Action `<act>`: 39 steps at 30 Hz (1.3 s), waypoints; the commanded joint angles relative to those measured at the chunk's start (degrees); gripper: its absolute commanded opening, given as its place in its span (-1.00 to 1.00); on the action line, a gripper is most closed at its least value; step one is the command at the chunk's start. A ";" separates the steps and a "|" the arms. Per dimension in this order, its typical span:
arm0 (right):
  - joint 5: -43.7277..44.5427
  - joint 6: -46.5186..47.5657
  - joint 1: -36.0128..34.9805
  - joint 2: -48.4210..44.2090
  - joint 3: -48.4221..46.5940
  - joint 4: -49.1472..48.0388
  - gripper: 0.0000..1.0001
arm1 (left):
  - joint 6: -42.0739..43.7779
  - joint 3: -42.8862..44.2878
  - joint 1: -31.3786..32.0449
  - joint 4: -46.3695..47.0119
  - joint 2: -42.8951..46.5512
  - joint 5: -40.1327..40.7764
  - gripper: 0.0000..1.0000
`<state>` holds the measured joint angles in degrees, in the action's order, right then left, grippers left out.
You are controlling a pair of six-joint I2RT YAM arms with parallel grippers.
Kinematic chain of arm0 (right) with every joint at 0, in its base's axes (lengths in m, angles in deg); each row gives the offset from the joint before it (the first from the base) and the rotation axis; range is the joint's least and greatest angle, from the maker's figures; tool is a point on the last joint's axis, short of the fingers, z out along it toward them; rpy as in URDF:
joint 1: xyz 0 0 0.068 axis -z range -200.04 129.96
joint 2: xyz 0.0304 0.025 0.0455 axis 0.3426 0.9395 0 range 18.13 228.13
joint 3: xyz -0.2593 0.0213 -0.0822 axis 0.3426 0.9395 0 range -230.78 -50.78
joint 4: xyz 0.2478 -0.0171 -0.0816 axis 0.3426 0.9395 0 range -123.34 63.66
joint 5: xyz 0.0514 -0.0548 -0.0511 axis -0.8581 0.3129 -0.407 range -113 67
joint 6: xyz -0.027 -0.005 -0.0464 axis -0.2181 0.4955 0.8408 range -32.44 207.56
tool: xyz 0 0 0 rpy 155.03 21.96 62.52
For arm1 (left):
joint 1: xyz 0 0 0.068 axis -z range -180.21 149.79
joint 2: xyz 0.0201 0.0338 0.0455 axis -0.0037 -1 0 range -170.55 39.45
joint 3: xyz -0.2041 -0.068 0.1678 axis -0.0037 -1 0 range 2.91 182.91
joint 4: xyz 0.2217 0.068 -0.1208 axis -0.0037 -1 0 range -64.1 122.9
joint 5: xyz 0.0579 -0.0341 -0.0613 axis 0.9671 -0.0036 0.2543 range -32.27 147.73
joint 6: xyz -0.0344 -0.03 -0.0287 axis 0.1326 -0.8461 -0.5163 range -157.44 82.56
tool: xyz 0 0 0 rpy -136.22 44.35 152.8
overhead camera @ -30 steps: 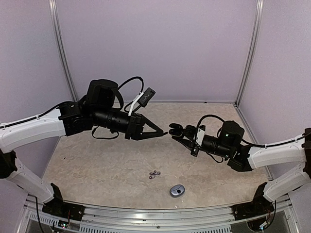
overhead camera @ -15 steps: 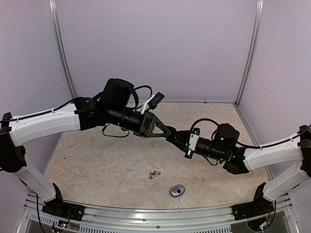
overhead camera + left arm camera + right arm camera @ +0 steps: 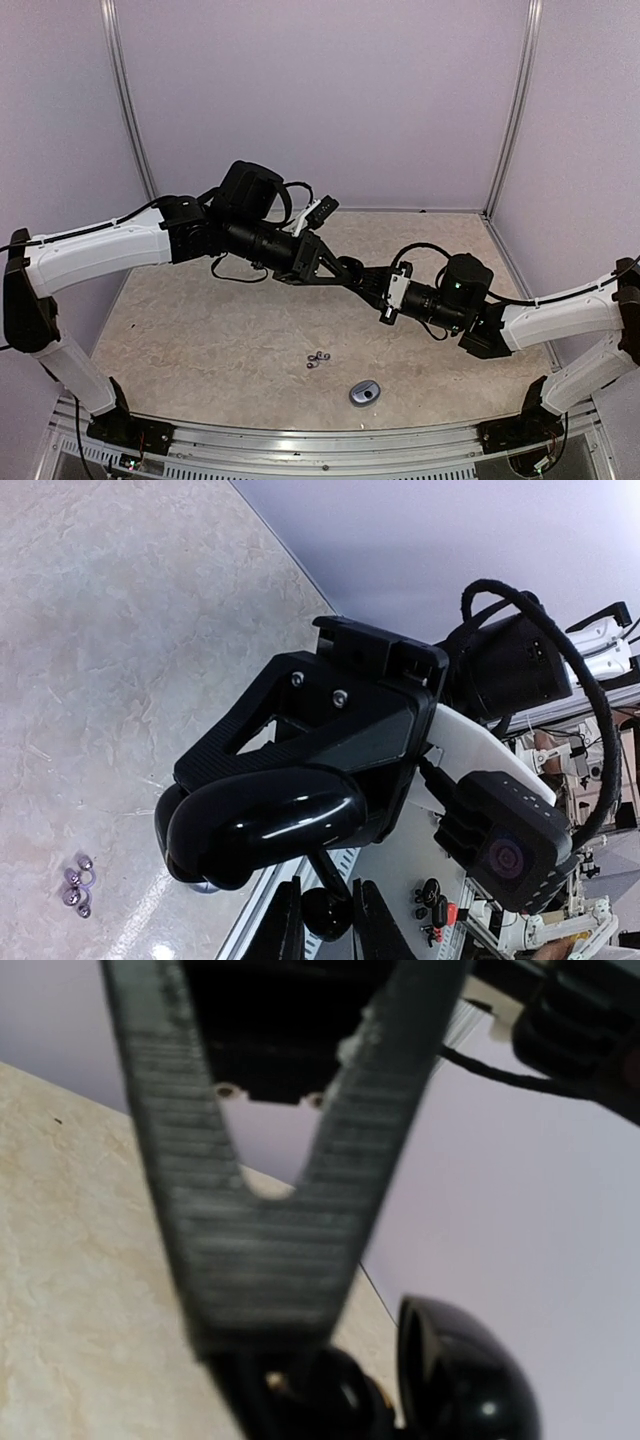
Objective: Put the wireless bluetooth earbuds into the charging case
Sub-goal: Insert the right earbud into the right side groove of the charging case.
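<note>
Two arms meet in mid-air over the table (image 3: 200, 330) in the top view, with the left gripper (image 3: 344, 273) and right gripper (image 3: 364, 281) tip to tip, touching or nearly so. On the table some purple metallic beads or rings lie in a small cluster, toward the front edge and well apart from both grippers. Near them, closer to the front edge, sits a grey oval object.

Left wrist view: the right gripper (image 3: 190, 845) fills the middle, its fingers holding the glossy black charging case. At the bottom edge the left fingers (image 3: 286, 926) stand narrowly apart with a small dark round piece (image 3: 325, 912) between them. Cannot tell what it is or whether it is gripped. Bottom left, the purple beads or rings rest on the table, far from the jaws.

Right wrist view, blurred: the left gripper (image 3: 255, 1330) tapers to a point just beside the right fingers (image 3: 465, 1380).
</note>
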<state>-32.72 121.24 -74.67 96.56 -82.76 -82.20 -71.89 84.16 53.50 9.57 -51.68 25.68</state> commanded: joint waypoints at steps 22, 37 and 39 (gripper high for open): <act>1.00 0.73 -1.35 0.88 -1.67 -1.31 -1.00 | -1.76 3.17 0.21 -1.35 -1.66 1.27 -0.88; -0.06 -1.30 -2.01 0.32 -2.11 -2.27 -1.00 | -4.92 7.86 1.28 -6.02 -5.94 7.00 -0.75; 0.06 -1.48 -2.09 0.48 -2.11 -2.43 -1.00 | -4.82 9.17 1.46 -7.51 -6.60 7.66 -0.74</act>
<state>-30.49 120.89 -75.28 97.31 -82.87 -81.19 -76.44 90.48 54.11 3.78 -55.63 29.37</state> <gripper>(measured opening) 0.232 0.152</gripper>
